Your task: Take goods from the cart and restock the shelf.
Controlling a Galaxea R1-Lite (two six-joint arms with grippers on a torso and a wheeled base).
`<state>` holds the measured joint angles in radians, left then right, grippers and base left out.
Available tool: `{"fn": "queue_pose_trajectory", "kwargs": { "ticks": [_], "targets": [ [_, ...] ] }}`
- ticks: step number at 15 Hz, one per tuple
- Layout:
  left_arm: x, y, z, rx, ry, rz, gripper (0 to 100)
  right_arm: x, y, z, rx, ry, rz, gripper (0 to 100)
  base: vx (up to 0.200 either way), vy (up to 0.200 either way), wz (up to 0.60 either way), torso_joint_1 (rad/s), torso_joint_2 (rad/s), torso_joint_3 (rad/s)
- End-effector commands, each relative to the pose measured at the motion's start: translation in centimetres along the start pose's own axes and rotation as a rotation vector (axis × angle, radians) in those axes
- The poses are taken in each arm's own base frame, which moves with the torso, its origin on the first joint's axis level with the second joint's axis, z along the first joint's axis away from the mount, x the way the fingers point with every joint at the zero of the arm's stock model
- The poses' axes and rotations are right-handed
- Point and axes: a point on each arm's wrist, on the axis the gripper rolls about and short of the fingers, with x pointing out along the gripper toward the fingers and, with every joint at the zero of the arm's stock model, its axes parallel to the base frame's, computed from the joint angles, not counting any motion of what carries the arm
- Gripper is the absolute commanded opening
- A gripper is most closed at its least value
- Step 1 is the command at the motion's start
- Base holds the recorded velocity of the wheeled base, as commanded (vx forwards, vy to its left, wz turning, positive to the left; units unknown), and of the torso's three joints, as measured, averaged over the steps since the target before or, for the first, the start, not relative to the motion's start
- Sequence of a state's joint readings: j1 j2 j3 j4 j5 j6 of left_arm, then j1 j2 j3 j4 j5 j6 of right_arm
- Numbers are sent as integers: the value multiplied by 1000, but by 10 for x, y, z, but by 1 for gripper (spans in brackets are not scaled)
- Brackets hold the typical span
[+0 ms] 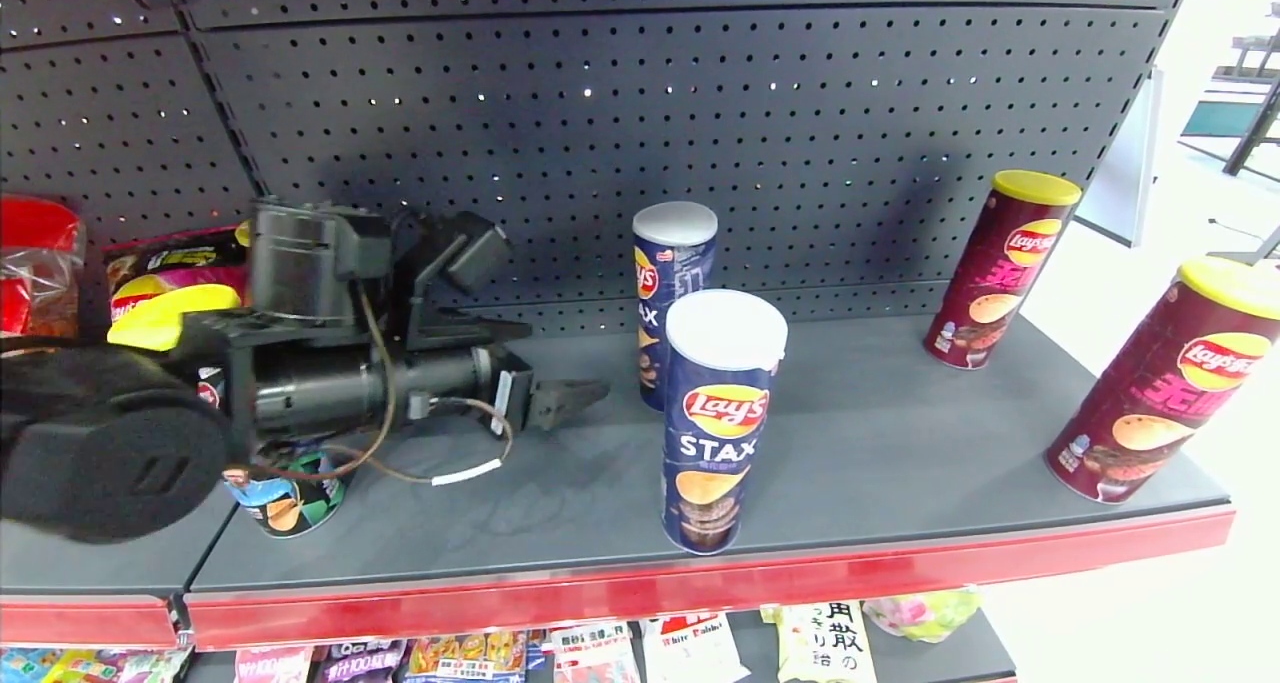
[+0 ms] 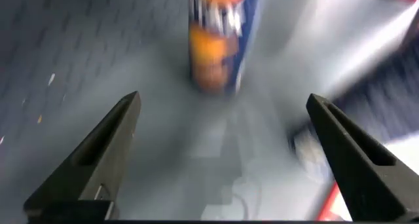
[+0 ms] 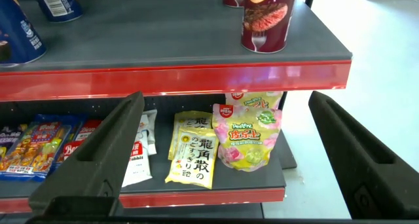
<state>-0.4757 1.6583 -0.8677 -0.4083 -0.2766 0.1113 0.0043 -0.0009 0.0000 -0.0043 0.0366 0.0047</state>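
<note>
Your left gripper hangs released just left of the upright blue chip can near the shelf's front edge, seemingly fronted for shoppers, while your right gripper gapes empty.

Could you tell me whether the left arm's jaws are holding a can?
No, the jaws stand open and empty above the shelf.

The left arm has matte black housings and a thin looping cable with a white sleeve. The left gripper has dark, tapered fingers.
</note>
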Motion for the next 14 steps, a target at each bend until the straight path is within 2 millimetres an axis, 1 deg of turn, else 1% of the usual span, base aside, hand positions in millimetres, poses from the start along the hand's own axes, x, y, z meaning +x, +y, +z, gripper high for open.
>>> {"fn": "queue_pose_trajectory", "kwargs": {
  "ticks": [1, 2, 3, 4, 5, 6, 8, 10, 12, 13, 14],
  "targets": [
    [-129, -37, -29, 1, -22, 133, 100, 0, 0, 0, 0, 1, 1, 100, 0, 0, 0, 0, 0, 0],
    [-150, -44, -34, -2, -41, 119, 100, 0, 0, 0, 0, 1, 1, 100, 0, 0, 0, 0, 0, 0],
    [-201, -60, -43, -46, -102, 99, 100, 0, 0, 0, 0, 1, 1, 100, 0, 0, 0, 0, 0, 0],
    [-223, -67, -48, -67, -129, 105, 100, 0, 0, 0, 0, 1, 1, 100, 0, 0, 0, 0, 0, 0],
    [-239, -72, -56, -73, -144, 118, 100, 0, 0, 0, 0, 1, 1, 100, 0, 0, 0, 0, 0, 0],
    [-266, -79, -75, -82, -187, 250, 100, 0, 0, 0, 0, 1, 1, 100, 0, 0, 0, 0, 0, 0],
    [-283, -84, -89, -122, -221, 432, 100, 0, 0, 0, 0, 1, 1, 100, 0, 0, 0, 0, 0, 0],
    [-285, -86, -106, -175, -234, 495, 100, 0, 0, 0, 0, 1, 1, 100, 0, 0, 0, 0, 0, 0],
    [-286, -87, -113, -217, -258, 497, 100, 0, 0, 0, -3, 1, 4, 100, 0, 0, 0, 0, 0, 0],
    [-286, -86, -112, -230, -258, 514, 100, 0, 0, 0, 0, 1, 4, 100, 0, 0, 0, 0, 0, 0],
    [-285, -85, -113, -240, -255, 563, 100, 0, 0, 0, 1, 1, 2, 100, 0, 0, 0, 0, 0, 0]
  ]
}}
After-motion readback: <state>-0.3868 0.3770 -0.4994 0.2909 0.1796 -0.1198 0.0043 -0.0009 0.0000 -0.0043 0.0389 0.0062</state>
